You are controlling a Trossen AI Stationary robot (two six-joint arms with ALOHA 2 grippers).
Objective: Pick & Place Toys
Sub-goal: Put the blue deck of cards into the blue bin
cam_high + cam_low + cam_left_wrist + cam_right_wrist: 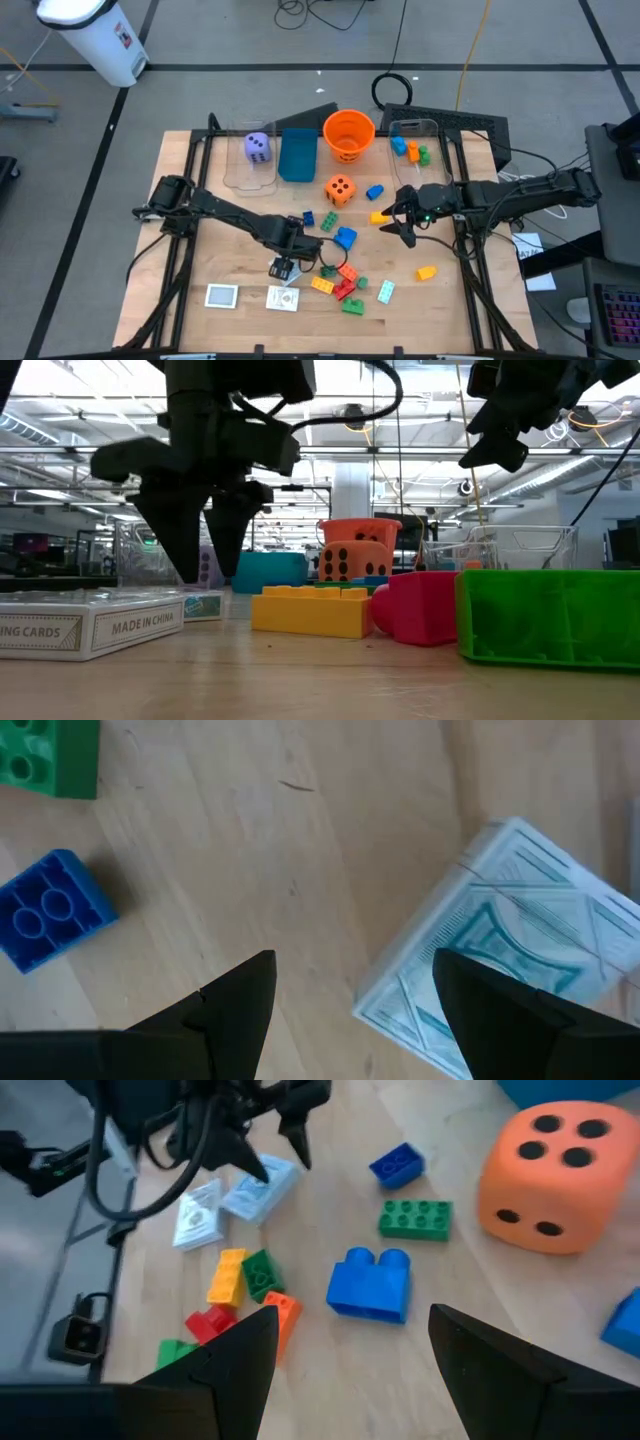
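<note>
Left gripper [283, 268]: jaws open, empty, hovering just above the white-and-teal playing-card box [284, 298]. Right gripper [402, 226]: jaws open, empty, raised well apart from that box, beside the orange foam die [340, 189]. Coloured plastic bricks [342, 284] lie scattered just beside the box.

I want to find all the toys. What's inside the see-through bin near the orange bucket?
Inside the right bin lie a blue brick, an orange brick and a green brick. More could hide beneath them; that cannot be seen.
</note>
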